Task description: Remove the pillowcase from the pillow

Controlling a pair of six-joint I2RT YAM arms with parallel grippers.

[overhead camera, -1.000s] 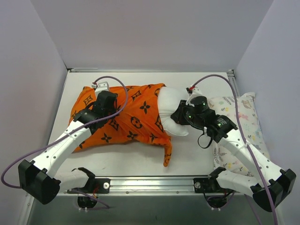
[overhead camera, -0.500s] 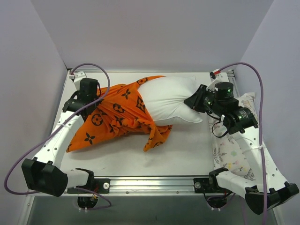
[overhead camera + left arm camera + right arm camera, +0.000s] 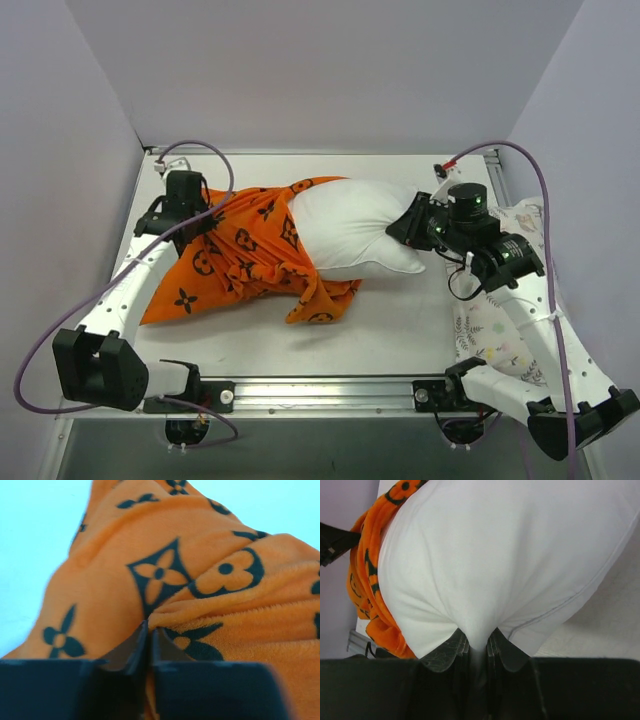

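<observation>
The left gripper [image 3: 149, 632] is nearly closed, its two fingers [image 3: 131, 652] pinching a raised fold of the pillowcase [image 3: 235, 260]; only a thin sliver of orange fabric shows between them. In the top view this grip sits at the far left end of the pillowcase, near the back left corner of the counter [image 3: 400, 325]

The right gripper [image 3: 476, 642] is clamped narrow on a pinch of the pillow [image 3: 350, 225], white cloth drawn down between its fingers [image 3: 447, 650] at the pillow's right end

The pillow lies across the middle of the counter, towards the back. Its right and centre parts are bare and white, while its left end sits inside the mouth of the pillowcase. The pillowcase is bunched and creased over the left half of the counter, spreading from the left gripper down to the front left, with a loose flap lying under the pillow's near edge

A second pillow [image 3: 495, 335] with a pastel print lies at the counter's right edge, under the right arm
</observation>
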